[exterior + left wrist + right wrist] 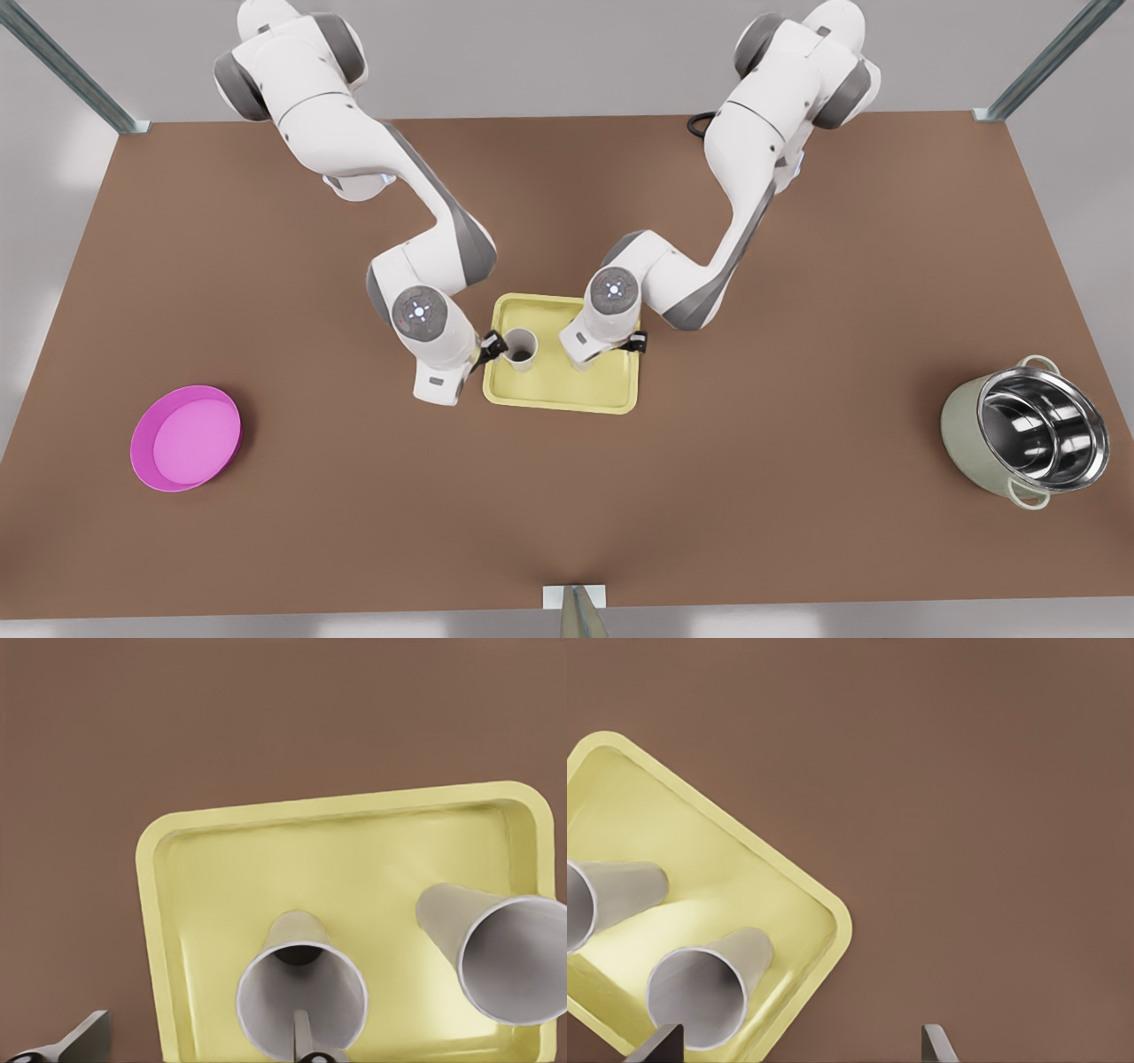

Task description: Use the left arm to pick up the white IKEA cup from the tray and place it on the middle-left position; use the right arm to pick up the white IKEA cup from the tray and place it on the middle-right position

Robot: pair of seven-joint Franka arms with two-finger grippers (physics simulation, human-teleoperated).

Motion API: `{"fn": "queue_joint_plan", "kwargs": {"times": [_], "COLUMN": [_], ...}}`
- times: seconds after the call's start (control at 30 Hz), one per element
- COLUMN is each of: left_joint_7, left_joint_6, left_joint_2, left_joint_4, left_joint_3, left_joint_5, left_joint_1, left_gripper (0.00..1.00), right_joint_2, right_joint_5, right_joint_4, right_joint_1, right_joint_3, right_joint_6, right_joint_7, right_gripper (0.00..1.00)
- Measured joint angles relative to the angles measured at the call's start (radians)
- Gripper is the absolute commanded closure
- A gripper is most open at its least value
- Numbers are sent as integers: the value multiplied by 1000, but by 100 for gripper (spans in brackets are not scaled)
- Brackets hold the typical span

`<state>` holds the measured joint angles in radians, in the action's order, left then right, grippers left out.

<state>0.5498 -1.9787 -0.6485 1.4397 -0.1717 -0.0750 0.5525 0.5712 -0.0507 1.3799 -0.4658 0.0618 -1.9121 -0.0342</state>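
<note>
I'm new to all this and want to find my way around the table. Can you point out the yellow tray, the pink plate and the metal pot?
Pale yellow tray (567, 400): front view, near rim.
Magenta plate (190, 436): front view, flat inner floor.
Grey-green pot (961, 434): front view, outer wall.

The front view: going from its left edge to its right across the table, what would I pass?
Magenta plate → left gripper → white cup on the yellow tray → right gripper, also over the tray → steel-lined grey-green pot.
</note>
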Motion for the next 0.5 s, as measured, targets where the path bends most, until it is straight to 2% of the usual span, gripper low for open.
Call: {"fn": "queue_joint_plan", "kwargs": {"times": [0.3,0.5], "left_joint_7": [150,217], "left_joint_6": [-58,-105], "left_joint_2": [-7,-39], "left_joint_4": [96,102], "left_joint_3": [0,0], "left_joint_5": [-31,-33], "left_joint_1": [23,29], "left_gripper": [0,0], "right_joint_2": [82,57], "right_joint_5": [-6,-10], "right_joint_4": [-10,101], "right_joint_1": [-18,-22], "right_joint_3": [7,8], "right_joint_6": [-103,-176], "right_joint_7": [8,10], "right_gripper": [0,0]}}
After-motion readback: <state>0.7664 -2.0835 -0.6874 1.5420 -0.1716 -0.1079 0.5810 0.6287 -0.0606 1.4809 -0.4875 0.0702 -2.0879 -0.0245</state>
